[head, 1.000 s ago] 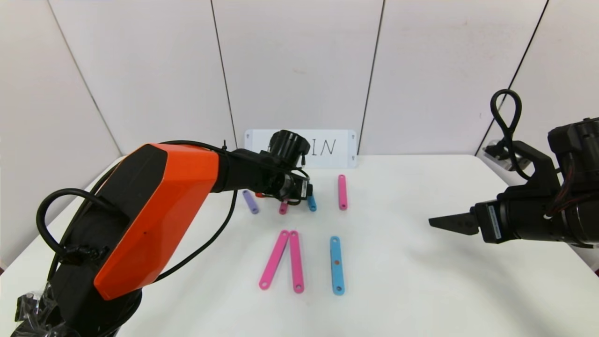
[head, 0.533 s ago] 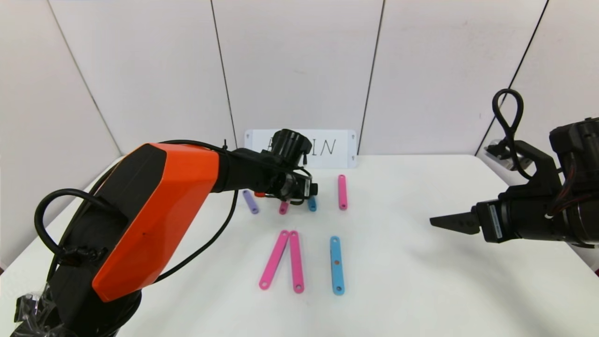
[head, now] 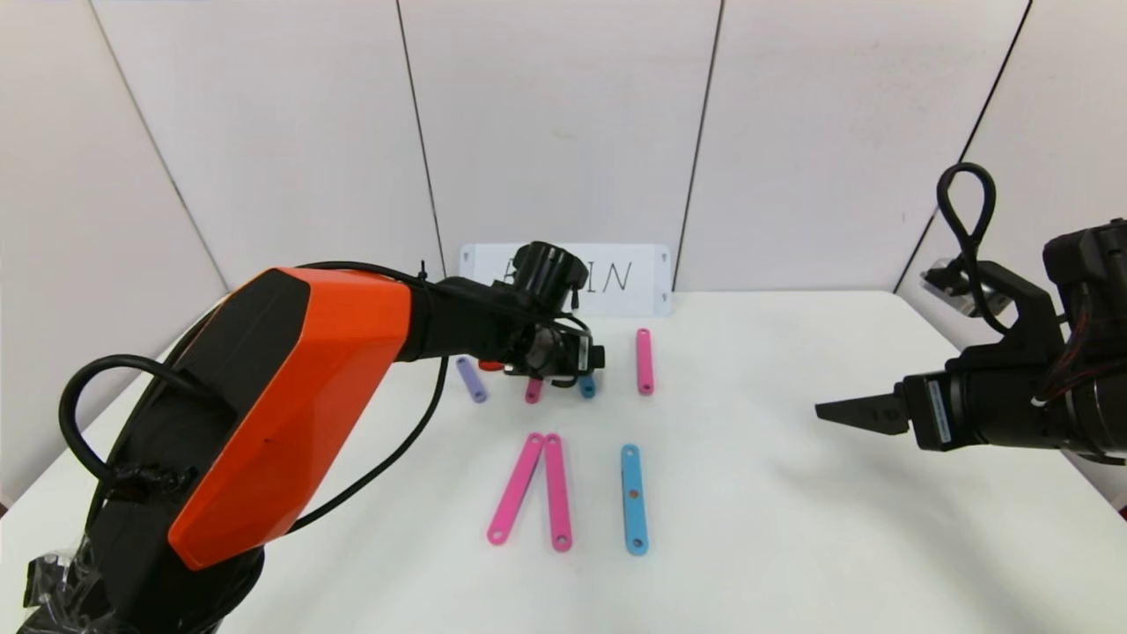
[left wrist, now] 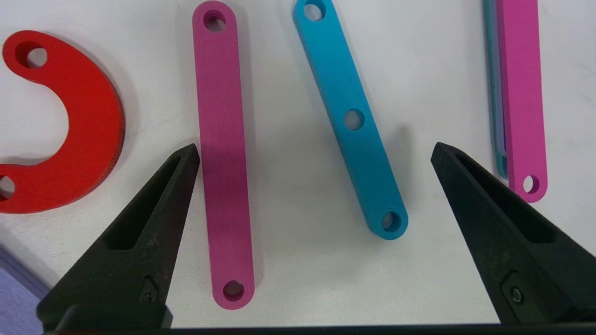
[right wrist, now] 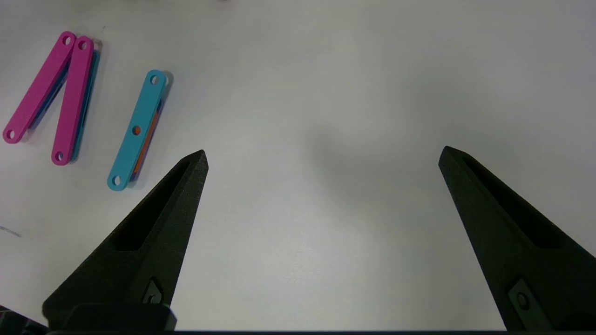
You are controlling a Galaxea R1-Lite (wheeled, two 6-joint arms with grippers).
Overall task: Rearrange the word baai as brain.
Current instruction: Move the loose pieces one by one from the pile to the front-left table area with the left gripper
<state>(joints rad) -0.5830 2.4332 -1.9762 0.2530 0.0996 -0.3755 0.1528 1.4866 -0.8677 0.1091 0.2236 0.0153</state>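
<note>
I am hovering my left claw (left wrist: 314,153) wide over the pink strip (left wrist: 222,153) and blue strip (left wrist: 350,116), gripping nothing. Next I am probably picking one (my right claw (head: 850,414), also wide, is idling aside).

The left arm (head: 290,396) wears a glossy orange shell over a black body, with black cables looping off its side and along the forearm to a ribbed black wrist. The right arm (head: 1021,405) is all black, bearing a white label and a looped black cable. Both end in matte black, pointed triangular fingers (left wrist: 139,242) with hollow recesses and small screws.
</note>
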